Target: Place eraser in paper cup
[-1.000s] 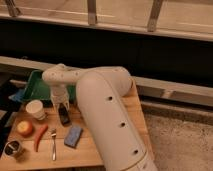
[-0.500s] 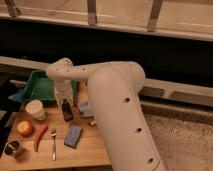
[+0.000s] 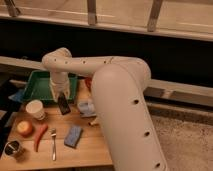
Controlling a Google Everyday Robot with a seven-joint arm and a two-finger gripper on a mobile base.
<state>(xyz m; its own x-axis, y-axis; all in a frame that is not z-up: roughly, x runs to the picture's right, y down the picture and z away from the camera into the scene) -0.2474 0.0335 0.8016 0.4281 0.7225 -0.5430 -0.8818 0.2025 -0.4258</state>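
My gripper (image 3: 62,98) hangs from the white arm over the left half of the wooden table, just in front of the green tray. It is shut on the eraser (image 3: 63,105), a small black block that points down from the fingers, well above the tabletop. The paper cup (image 3: 36,109) stands upright to the left of the eraser, about a cup's width away, with its round mouth open to the top.
A green tray (image 3: 37,86) sits behind the gripper. On the table (image 3: 95,152) lie a blue-grey sponge (image 3: 73,136), a fork (image 3: 53,143), a red pepper (image 3: 39,136), an orange fruit (image 3: 25,128) and a dark metal cup (image 3: 15,148). A small blue cup (image 3: 86,107) stands right of the eraser.
The gripper has lifted the eraser well off the table and shifted it slightly left toward the paper cup. The arm's large link has swung right.
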